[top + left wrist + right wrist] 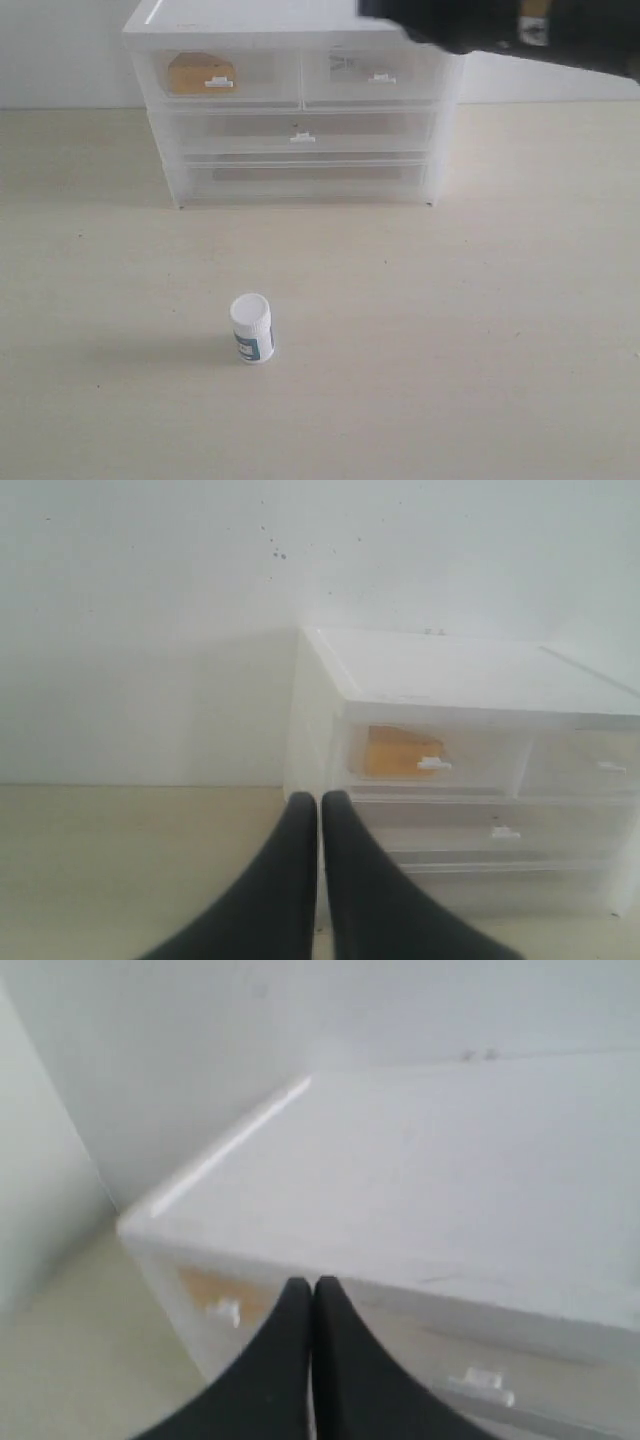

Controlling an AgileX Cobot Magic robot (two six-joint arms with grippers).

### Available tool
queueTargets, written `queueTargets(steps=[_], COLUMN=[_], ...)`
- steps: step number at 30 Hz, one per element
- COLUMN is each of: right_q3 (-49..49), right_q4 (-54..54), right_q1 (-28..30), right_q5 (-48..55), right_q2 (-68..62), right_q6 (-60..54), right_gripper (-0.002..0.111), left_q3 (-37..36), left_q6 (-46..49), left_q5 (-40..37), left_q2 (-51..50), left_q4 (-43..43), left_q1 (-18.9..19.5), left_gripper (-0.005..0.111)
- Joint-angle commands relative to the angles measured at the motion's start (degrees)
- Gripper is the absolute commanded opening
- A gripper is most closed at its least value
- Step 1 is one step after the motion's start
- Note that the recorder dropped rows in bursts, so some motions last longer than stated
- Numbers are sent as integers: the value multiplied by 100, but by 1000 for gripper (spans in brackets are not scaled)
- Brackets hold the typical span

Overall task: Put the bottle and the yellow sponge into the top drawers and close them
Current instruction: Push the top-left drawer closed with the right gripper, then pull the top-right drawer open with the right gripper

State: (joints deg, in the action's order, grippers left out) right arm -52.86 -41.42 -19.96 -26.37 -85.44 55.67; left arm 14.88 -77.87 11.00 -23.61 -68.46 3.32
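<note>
Sponge (200, 73): lying inside the left of the top drawers (265, 75), which is sitting shut.
Bottle (252, 328): standing upright on the near worktop (480, 320), well apart from the drawers, waiting for pickup.
Left pincer (320, 805): pressed together, gripping nothing.
Right pincer (312, 1285): pressed together, hovering above the right drawer, probably for opening it.

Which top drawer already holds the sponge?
The left top drawer in the exterior view: the yellow sponge shows through its translucent front. The right top drawer shows no yellow inside.
</note>
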Motion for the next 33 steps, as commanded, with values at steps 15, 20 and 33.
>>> queueTargets(steps=[15,20,33], right_q3=[1010,537,-209], right_q4=[1952,2093,2748], right_q1=[315,109,109], right_q5=[-3109,-3247,-3625], right_q2=[-1939,-2524,-3184], right_q6=[2657,3425,3455], right_gripper=[50,51,13], left_q3=[-26,-26,-51], left_q6=[-59,-59,-59], left_q5=[137,137,136], left_q2=[38,38,38], left_q4=[33,33,33], left_q1=[12,12,12], left_gripper=[4,4,4])
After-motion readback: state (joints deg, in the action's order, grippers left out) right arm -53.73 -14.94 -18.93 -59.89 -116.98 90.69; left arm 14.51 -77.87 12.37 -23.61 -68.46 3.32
